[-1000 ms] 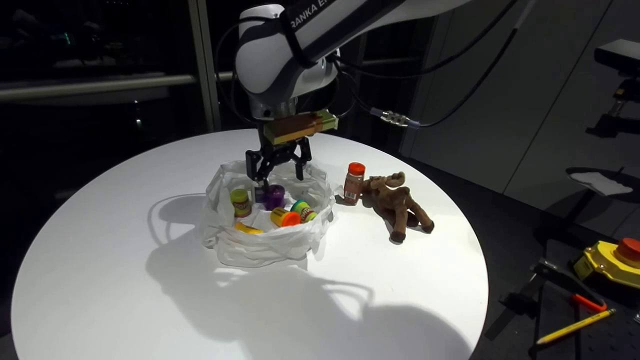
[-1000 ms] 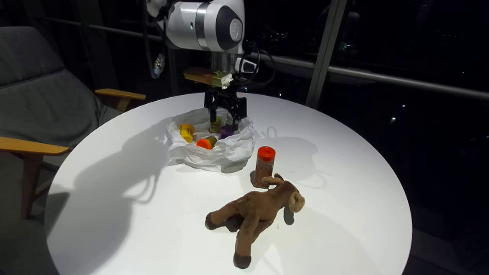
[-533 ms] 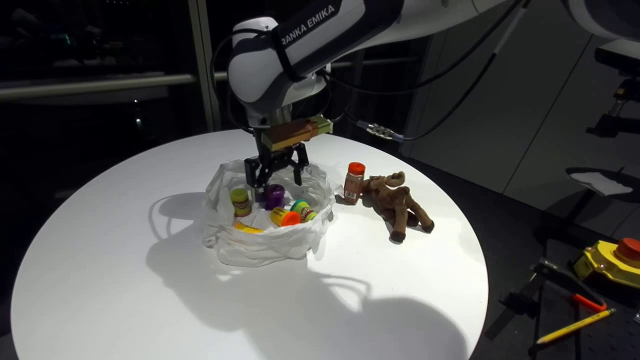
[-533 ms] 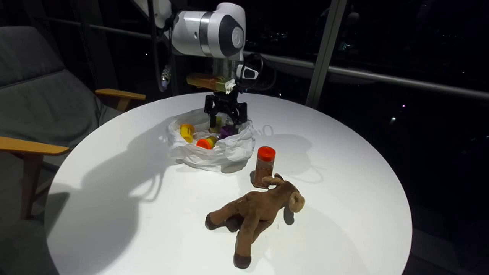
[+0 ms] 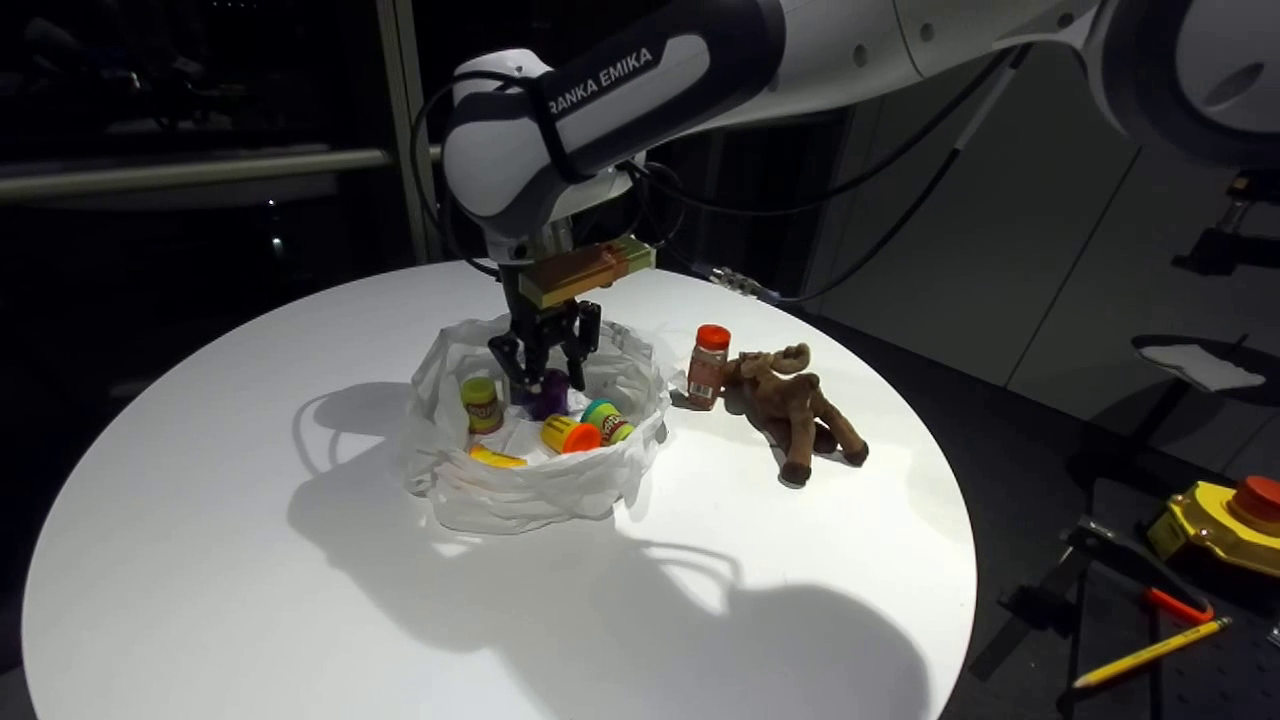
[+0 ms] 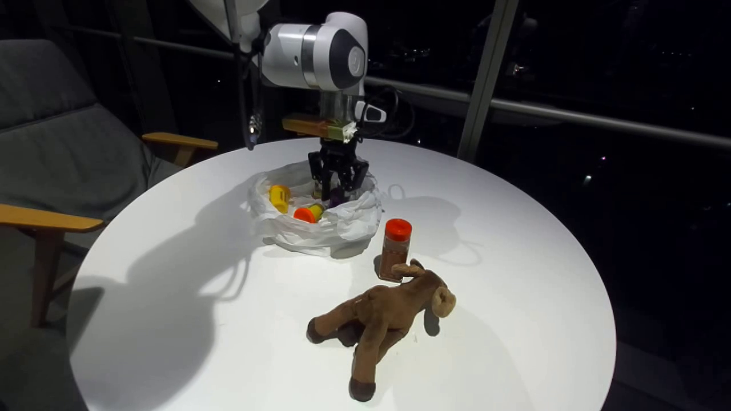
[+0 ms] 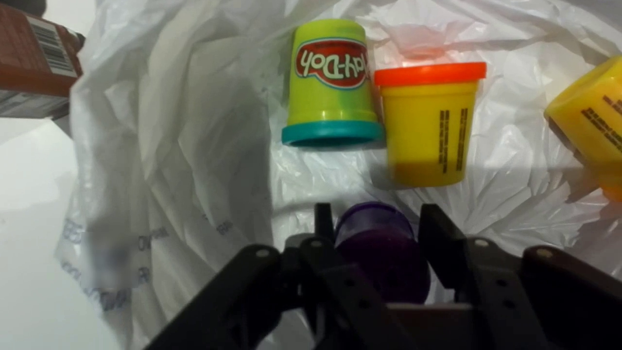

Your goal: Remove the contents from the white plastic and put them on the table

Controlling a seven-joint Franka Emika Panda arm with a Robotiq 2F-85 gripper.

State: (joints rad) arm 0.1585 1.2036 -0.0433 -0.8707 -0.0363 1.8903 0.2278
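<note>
One green Play-Doh tub (image 7: 333,85)

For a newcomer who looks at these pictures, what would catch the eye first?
Probably the brown plush animal, lying on the white table beside the upright red-lidded jar. Next, perhaps the black pincer, straddling a purple container inside the wrinkled white bag. A bright yellow tub lies there too.

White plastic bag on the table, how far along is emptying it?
Looks partly done: the plush animal and red-lidded jar are on the table. In hand: the gripper straddles the purple container; whether it grips isn't clear. Left: at least the upright green tub, teal-lidded tub, orange-lidded tub and yellow tub, in the bag.
</note>
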